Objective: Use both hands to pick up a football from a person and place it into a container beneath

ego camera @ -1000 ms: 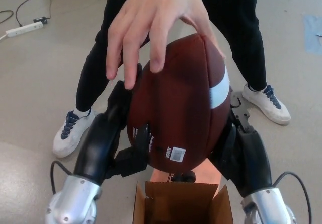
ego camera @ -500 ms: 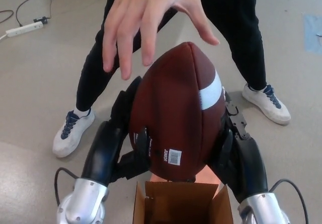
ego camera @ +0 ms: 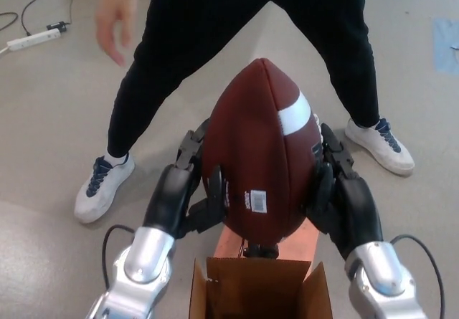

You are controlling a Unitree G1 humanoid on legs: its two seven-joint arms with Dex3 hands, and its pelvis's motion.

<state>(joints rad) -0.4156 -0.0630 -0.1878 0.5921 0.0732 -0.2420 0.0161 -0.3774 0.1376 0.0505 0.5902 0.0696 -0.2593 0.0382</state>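
Observation:
A brown football (ego camera: 262, 154) with a white stripe and a small label stands on end in the middle of the head view. My left hand (ego camera: 192, 190) presses its left side and my right hand (ego camera: 331, 179) presses its right side, so both hold it between them. Directly below it, at the bottom edge, sits an open cardboard box (ego camera: 259, 290). The person's hand (ego camera: 115, 14) is off the ball, up at the top left.
A person in black trousers and white shoes (ego camera: 100, 186) stands legs apart just beyond the ball, the other shoe (ego camera: 380, 147) at right. A white power strip (ego camera: 32, 41) and cables lie on the floor at far left.
The person's hand has let go of the football and drawn away to the upper left. My two hands have closed in on the ball and now carry it alone.

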